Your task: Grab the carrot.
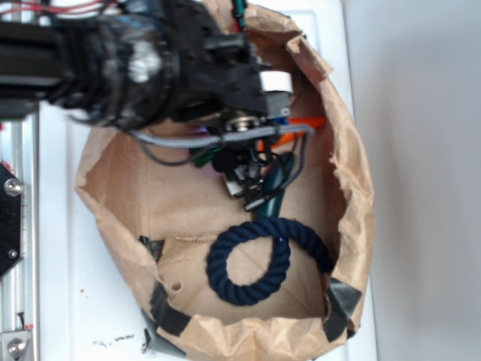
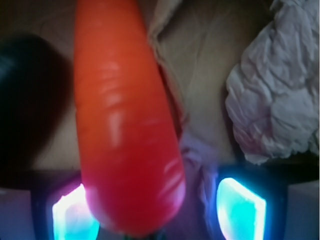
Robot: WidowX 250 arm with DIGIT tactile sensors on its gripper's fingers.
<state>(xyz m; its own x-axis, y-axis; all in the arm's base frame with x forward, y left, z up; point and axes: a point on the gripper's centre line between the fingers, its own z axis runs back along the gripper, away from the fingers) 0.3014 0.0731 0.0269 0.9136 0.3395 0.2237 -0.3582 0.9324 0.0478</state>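
Up close from the wrist, the carrot [image 2: 125, 120] fills the middle of the view, lying between the two glowing fingertips [image 2: 240, 207] of the hand [image 2: 157, 212]. The pads stand apart on either side of its thick end; the left one looks to be touching or nearly so, while there is a clear gap on the right. So the hand is open around the carrot and not yet closed on it.

The carrot looks like hard, glossy plastic: light, stiff, and likely slippery, with a taper that could squirt out of a pinch. I'd say the broad part, where the pads already flank it, is the safest place to squeeze.

Beside it the wrist view shows a dark rounded shape [image 2: 25, 105] at left and crumpled white paper [image 2: 275, 90] further off at right, all on brown paper.

From outside, the arm hides most of this: only an orange tip [image 1: 310, 122] pokes out past the hand [image 1: 252, 177], inside a torn paper bag [image 1: 349, 188] on the white worktop [image 1: 60, 301]. That view alone shows the navy rope ring [image 1: 252, 263]; it also shows a dark green toy [image 1: 274, 180] under the arm.
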